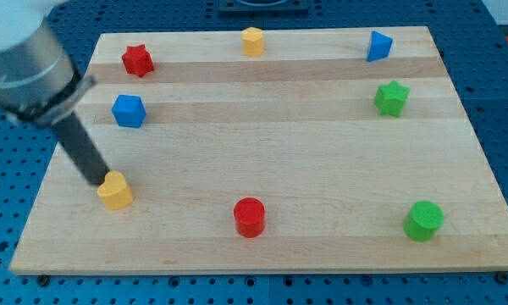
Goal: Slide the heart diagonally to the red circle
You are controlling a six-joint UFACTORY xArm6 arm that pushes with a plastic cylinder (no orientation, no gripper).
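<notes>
Touching the yellow heart (115,191) on its upper-left side is my tip (99,181). The red circle (250,217) stands well apart, to the view's right. No jaws are in view, so I cannot tell their state.

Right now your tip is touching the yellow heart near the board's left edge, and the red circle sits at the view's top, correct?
Not quite. My tip is against the yellow heart near the left edge, but the camera view shows the red circle near the view's bottom, right of the heart.
</notes>
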